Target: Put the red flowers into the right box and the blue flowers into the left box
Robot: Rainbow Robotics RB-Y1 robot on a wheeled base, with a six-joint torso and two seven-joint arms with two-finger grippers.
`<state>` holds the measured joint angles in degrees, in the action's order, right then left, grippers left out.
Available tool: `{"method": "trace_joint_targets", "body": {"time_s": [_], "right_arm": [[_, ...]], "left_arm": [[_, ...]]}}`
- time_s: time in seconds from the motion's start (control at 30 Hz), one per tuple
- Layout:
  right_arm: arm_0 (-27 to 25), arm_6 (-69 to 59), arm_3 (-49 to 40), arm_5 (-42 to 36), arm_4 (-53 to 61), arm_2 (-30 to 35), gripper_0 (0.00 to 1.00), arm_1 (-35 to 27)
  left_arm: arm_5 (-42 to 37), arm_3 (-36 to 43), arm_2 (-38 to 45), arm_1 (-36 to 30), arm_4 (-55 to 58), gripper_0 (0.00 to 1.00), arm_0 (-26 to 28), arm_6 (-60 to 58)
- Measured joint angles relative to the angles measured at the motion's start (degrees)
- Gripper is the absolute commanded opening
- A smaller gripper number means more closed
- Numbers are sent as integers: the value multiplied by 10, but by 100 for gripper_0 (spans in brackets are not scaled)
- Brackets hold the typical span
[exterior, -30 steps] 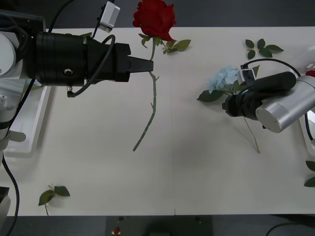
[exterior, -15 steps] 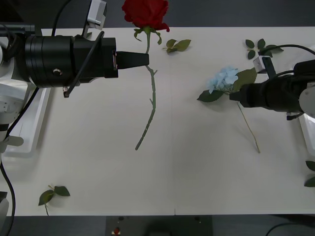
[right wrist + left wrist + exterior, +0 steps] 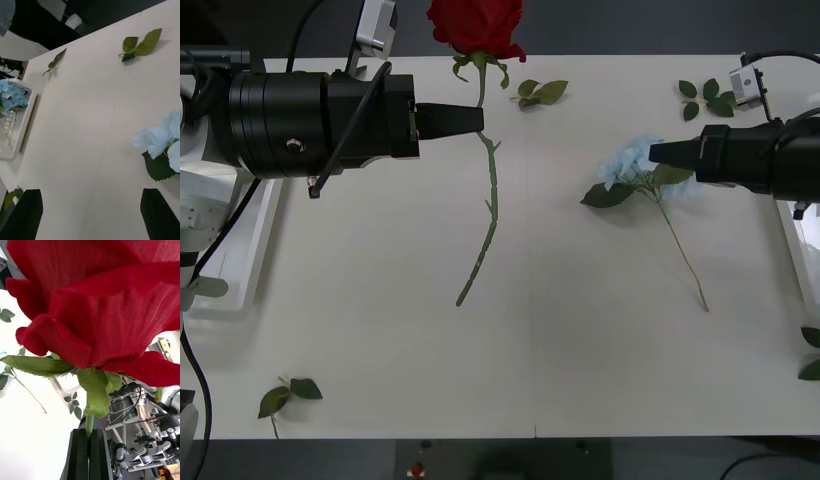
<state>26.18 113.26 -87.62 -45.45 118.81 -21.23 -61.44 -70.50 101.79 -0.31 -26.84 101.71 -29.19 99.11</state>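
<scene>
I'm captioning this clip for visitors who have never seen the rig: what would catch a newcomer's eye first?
First, the red rose at the table's far edge, its stem pinched just below the bloom by the shut left gripper. Next, the pale-blue flower lying right of centre on the white table, with the open right gripper at its head. Loose green leaf sprigs dot the edges.

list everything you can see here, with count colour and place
red rose: 1, red, far table edge, stem held by left gripper
blue flower: 1, pale blue, lying right of centre
blue flowers in left box: a cluster, pale blue
leaf sprigs: at least 4, green, scattered on the table
table: 1, white
left gripper: 1, black, shut on the rose stem
right gripper: 1, black, open, beside the blue flower
</scene>
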Motion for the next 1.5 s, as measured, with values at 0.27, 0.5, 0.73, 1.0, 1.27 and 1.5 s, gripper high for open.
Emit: {"method": "trace_joint_targets", "body": {"time_s": [0.27,0.5,0.73,1.0,1.27,1.5], "right_arm": [[-41,188,78,-127,170,38,76,12],[-106,351,82,-181,220,94,76,76],[-155,402,52,-207,258,99,76,151],[-204,416,-24,-206,258,95,76,246],[-215,416,-50,-205,201,95,76,343],[-215,416,-61,-175,161,84,76,395]], "left_arm": [[0,0,0,0,0,0,0,0],[0,0,0,0,0,0,0,0],[0,0,0,0,0,0,0,0],[0,0,0,0,0,0,0,0],[0,0,0,0,0,0,0,0],[0,0,0,0,0,0,0,0]]}}
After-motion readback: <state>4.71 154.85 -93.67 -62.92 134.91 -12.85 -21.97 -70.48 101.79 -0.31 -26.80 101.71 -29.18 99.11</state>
